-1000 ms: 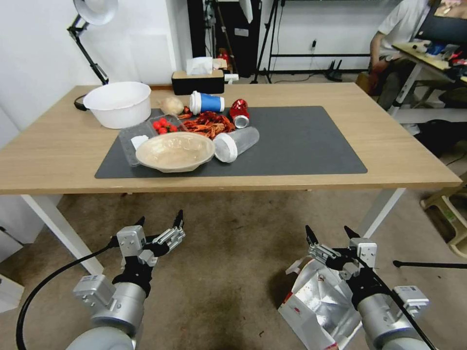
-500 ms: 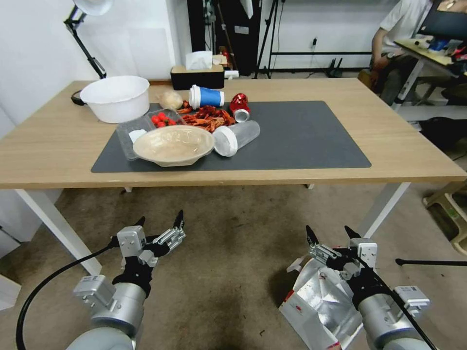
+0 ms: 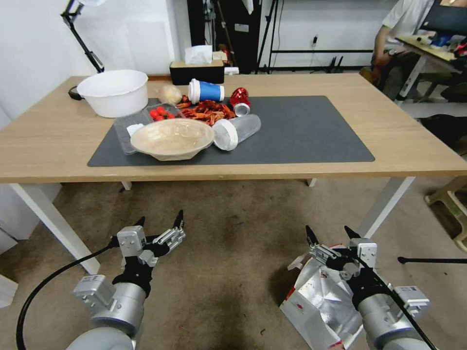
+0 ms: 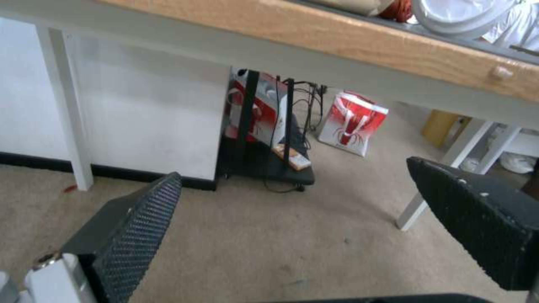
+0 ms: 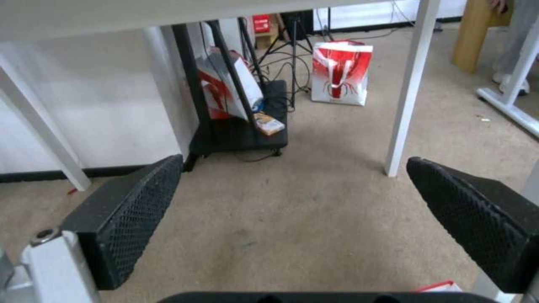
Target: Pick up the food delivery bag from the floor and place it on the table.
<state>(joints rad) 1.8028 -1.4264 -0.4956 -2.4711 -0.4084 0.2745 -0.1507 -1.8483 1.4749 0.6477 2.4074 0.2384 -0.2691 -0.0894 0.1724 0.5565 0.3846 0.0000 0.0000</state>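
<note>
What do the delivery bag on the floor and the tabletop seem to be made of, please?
The food delivery bag looks like white paper with red trim, lined with crinkled, shiny silver foil that catches the light. The table appears to be light wood or wood-look laminate with faint grain and a matte finish; which one cannot be told. Its legs look white-painted.

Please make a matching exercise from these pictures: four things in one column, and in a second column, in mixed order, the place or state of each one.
Things:
1. food delivery bag
2. blue cup
3. white bowl
4. right gripper

Places or states:
A. upright on the bare wood of the table, near its left end
B. open, just above the bag
C. on the floor, foil lining showing
D. lying on its side at the mat's far edge

Pairs: 1-C, 2-D, 3-A, 4-B
</note>
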